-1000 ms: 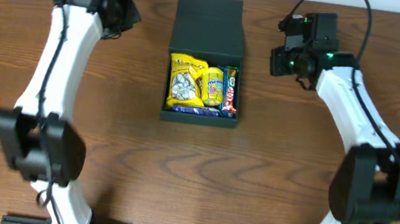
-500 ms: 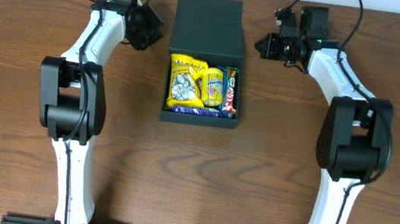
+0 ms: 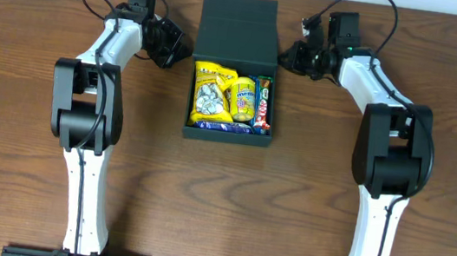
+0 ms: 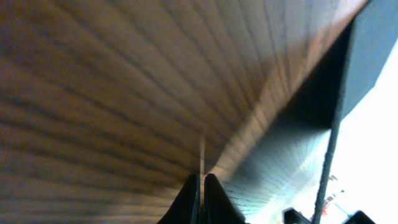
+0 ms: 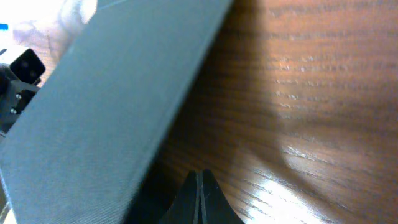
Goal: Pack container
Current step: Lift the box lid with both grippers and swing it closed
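Jaws first: left jaws pressed together, nothing between; right jaws same, clenched empty. Both sit low over worktop [image 3: 307,199], one each side of lid [image 3: 237,26]. Each is just beside its edge, no contact that I can see. Lid lies folded back behind container [image 3: 228,135], centre-rear of worktop; left wrist view shows a gap under lid edge. Container holds yellow packets [image 3: 212,91], a bar [image 3: 264,103], blue packet [image 3: 224,127] at front; looks full. Handling, est.: stiff board, matte cloth-like skin so decent grip, prob light, may slide if shoved. Best hold: lid's side edges near free end w/ jaws opened, or tips under edge to tip it fwd on hinge.
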`<act>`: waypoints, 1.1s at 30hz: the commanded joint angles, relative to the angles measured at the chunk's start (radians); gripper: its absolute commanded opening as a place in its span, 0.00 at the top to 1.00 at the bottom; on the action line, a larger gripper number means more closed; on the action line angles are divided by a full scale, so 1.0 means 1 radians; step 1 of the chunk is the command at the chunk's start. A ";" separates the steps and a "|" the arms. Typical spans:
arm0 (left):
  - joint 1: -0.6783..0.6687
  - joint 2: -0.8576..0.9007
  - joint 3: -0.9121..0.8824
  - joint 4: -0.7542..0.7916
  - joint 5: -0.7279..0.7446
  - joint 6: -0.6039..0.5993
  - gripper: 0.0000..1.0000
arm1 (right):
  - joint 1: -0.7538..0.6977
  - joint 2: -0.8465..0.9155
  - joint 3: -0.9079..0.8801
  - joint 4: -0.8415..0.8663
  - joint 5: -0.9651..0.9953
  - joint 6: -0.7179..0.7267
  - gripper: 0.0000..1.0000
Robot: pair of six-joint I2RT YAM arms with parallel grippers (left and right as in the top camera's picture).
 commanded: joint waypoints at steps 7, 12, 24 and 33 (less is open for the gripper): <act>-0.003 -0.002 0.005 0.135 0.100 -0.030 0.94 | 0.022 0.037 0.014 0.142 -0.153 0.039 0.99; -0.002 -0.002 0.005 0.207 0.153 -0.029 0.94 | 0.015 0.037 0.014 0.261 -0.333 0.008 0.99; 0.021 -0.013 0.221 0.206 0.312 0.161 0.94 | -0.010 -0.107 0.016 0.253 -0.370 -0.152 0.99; 0.018 -0.076 0.500 -0.280 0.302 0.628 0.94 | -0.006 -0.320 0.016 -0.056 -0.324 -0.484 0.99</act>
